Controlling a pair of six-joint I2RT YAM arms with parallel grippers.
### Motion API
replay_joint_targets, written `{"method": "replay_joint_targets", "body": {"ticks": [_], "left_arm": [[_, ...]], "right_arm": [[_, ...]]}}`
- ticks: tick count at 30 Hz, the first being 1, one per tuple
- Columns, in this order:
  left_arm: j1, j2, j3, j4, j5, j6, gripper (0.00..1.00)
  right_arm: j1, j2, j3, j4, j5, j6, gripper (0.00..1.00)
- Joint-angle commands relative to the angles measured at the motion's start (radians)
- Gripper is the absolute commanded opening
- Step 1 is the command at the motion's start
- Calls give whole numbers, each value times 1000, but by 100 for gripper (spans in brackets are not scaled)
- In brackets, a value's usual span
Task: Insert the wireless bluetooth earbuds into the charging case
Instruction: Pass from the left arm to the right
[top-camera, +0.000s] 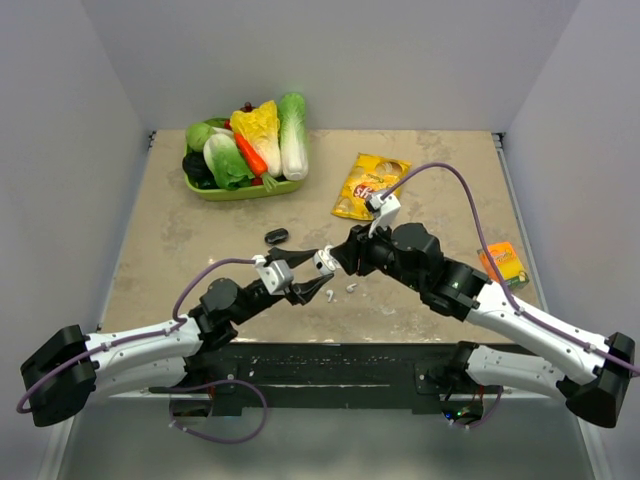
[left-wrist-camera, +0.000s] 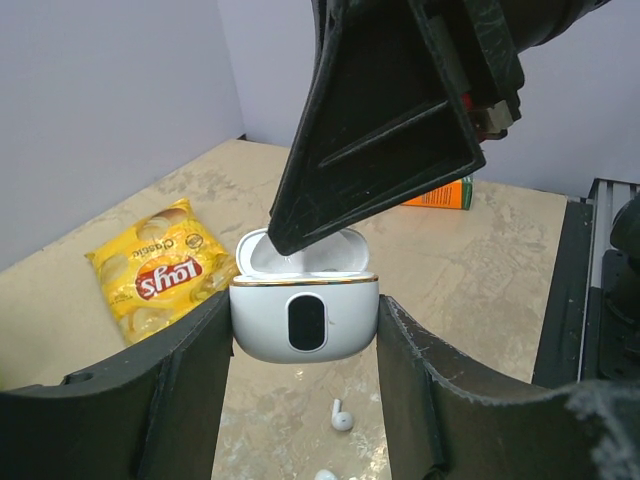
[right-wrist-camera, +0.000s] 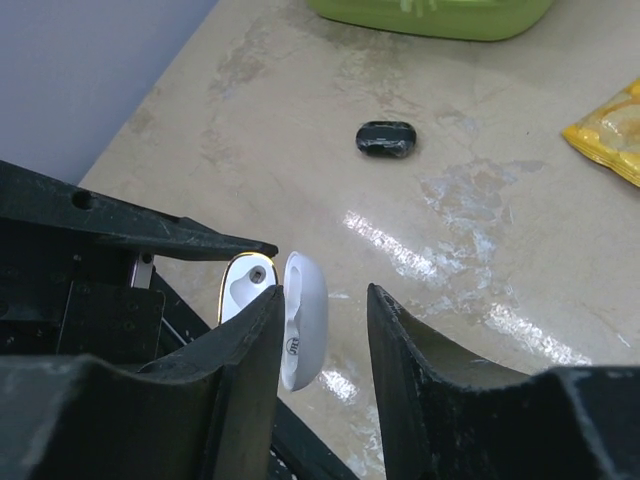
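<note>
earbuds (left-wrist-camera: 342, 418): 2 | white charging case (left-wrist-camera: 304, 322): 1 | dark case (right-wrist-camera: 385, 138): 1 | chip bag (left-wrist-camera: 160, 270): 1 | orange box (top-camera: 502, 263): 1

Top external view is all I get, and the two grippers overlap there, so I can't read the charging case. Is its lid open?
Observer: Yes. The left wrist view shows the white charging case clamped between the left gripper's fingers, lid up.
Operator: Where is the right gripper?
Observer: The right wrist view shows the lid between the right gripper's parted fingers, close to one, a gap to the other.
Operator: And the buds?
Observer: In the left wrist view, two white earbuds lie loose on the table below the case.
</note>
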Motion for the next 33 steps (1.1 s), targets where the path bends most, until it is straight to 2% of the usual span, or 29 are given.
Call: {"method": "replay_joint_targets", "body": {"ticks": [1,10,14,16,17,18,19,22,24,25,33], "left_arm": [[-9,-7,-10,95,3,3,0],[-14,1,-19,121,2,-3,0],[-14,-1,-20,119,2,-5,0],[-14,-1,-24,113,-6,-19,0],[-14,1,-21,110,-18,-29,0],[-14,2,-17,90,-18,-40,7],[-14,5,-11,73,-18,-68,31],[-14,14,44,-55,16,-117,69],[-14,19,79,-121,45,-138,79],[-14,14,87,-131,53,-146,100],[-12,-68,104,-192,54,-172,100]], "right_arm": [[-13,10,1,51,-26,16,40],[-14,22,-4,41,-43,12,36],[-14,13,-7,46,-41,2,24],[-14,-7,-7,58,-26,-38,5],[-14,-16,-1,57,-27,-59,0],[-13,-30,7,37,-23,-78,0],[-13,-37,21,31,-17,-131,0],[-13,-65,47,-15,-3,-240,0],[-10,-77,67,-47,-8,-285,0],[-8,-88,73,-51,-14,-308,0],[7,-117,79,-61,-84,-380,0]]}}
